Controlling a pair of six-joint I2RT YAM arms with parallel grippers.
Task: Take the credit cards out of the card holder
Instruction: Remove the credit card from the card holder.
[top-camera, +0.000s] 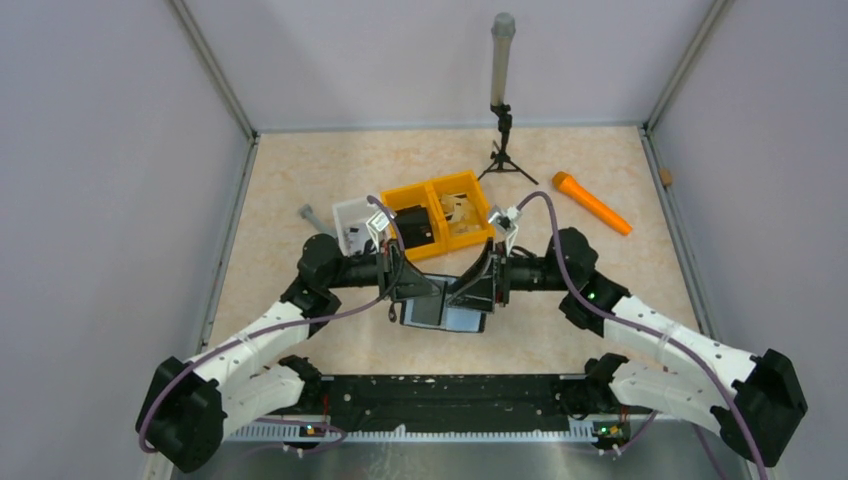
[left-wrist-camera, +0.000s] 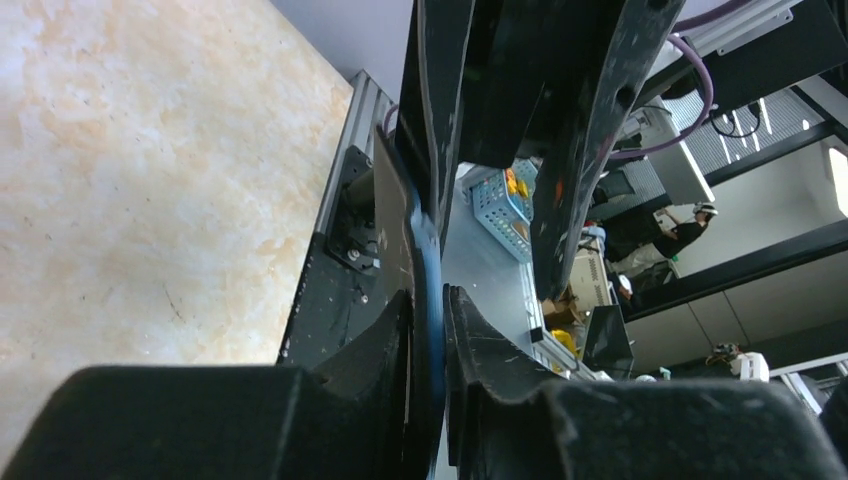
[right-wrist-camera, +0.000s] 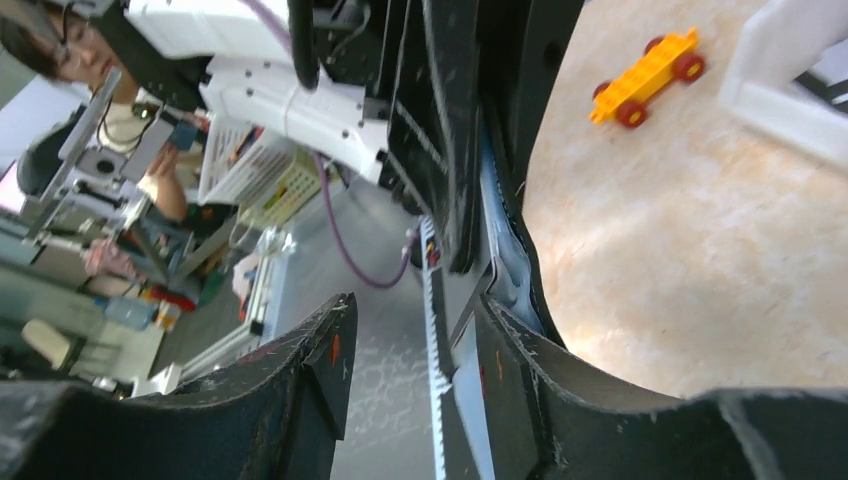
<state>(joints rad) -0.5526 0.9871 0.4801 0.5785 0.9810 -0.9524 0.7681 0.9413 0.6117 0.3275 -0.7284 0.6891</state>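
One card holder (top-camera: 445, 315) edge sits pinched in the left pincer (left-wrist-camera: 428, 296).

Left arm (top-camera: 255, 335), right arm (top-camera: 665, 335): white shells on lower links, black joint housings, black forearms. Purple cable (top-camera: 545, 215) along each arm. Small white camera block (top-camera: 503, 222) at each wrist. Small green light (top-camera: 591, 296) on right elbow. Left gripper (left-wrist-camera: 428, 300), right gripper (right-wrist-camera: 412, 310): matte black tapering fingers, scuffed edges. Black base rail (top-camera: 450, 400) between mounts.
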